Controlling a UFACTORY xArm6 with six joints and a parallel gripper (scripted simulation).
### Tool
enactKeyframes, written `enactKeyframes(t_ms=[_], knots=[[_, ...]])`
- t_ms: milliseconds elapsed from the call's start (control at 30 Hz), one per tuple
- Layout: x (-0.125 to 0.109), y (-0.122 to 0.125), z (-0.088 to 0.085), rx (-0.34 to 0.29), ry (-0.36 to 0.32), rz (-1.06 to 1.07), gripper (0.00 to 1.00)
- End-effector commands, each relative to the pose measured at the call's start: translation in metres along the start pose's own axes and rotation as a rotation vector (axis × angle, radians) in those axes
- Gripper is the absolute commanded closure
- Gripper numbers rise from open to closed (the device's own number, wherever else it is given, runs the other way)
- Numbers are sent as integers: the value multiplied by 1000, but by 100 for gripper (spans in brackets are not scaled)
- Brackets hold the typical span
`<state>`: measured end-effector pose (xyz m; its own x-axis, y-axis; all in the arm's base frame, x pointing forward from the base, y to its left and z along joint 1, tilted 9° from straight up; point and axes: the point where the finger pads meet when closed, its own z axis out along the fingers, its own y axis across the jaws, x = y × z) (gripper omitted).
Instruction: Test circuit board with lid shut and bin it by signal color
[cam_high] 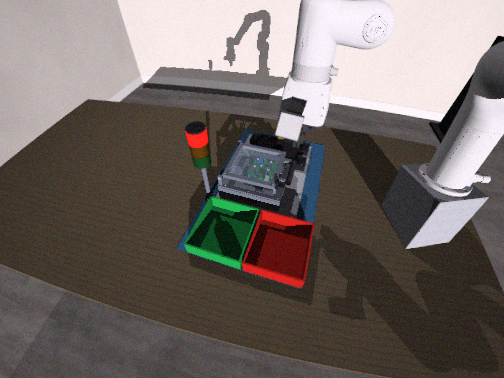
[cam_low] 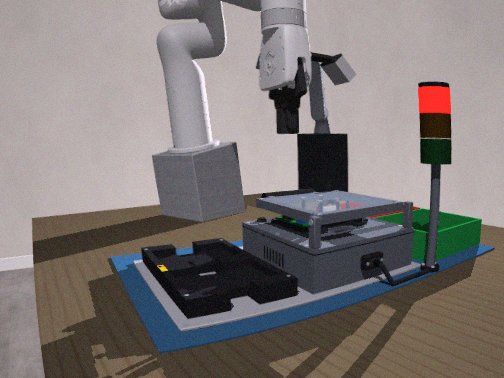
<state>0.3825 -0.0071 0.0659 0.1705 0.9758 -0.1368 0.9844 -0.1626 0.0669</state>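
The gripper (cam_low: 287,122) hangs above the tester (cam_low: 330,245), its dark fingers pressed together with nothing between them, pointing straight down and well clear of the lid (cam_low: 327,202). The circuit board (cam_high: 260,170) lies below it, inside the tester, under the transparent lid; it shows as a green plate with small grey and blue parts seen through the clear panel. In the exterior view only a thin green edge of the board (cam_low: 295,220) peeks out beneath the lid's near corner. The lid sits level on its corner posts, and it appears to be down, though the latch hook is too small to make out in either view. The white connector end of the board cannot be told apart through the lid.

Beside the tester the signal tower (cam_low: 434,122) stands on a thin grey pole, its top segment lit red, the two segments below it dark. The black tray (cam_low: 215,280) lies on the grey plate next to the tester, both pockets showing no board. The green bin (cam_high: 221,231) and the red bin (cam_high: 279,248) stand upright side by side, touching, at the end of the blue bench mat (cam_low: 150,305). In the exterior view the red bin is almost wholly hidden behind the tester, and the arm's upper links are cut off at the top edge
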Motion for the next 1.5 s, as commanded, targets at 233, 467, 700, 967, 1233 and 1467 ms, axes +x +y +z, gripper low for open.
enactKeyframes(t_ms=[233,467,700,967,1233,1467], knots=[[0,1,-1,-4,0,226,100],[0,1,-1,-4,1,447,100],[0,1,-1,-4,1,594,100],[0,1,-1,-4,1,859,100],[0,1,-1,-4,2,1063,100],[0,1,-1,-4,2,1265,100]])
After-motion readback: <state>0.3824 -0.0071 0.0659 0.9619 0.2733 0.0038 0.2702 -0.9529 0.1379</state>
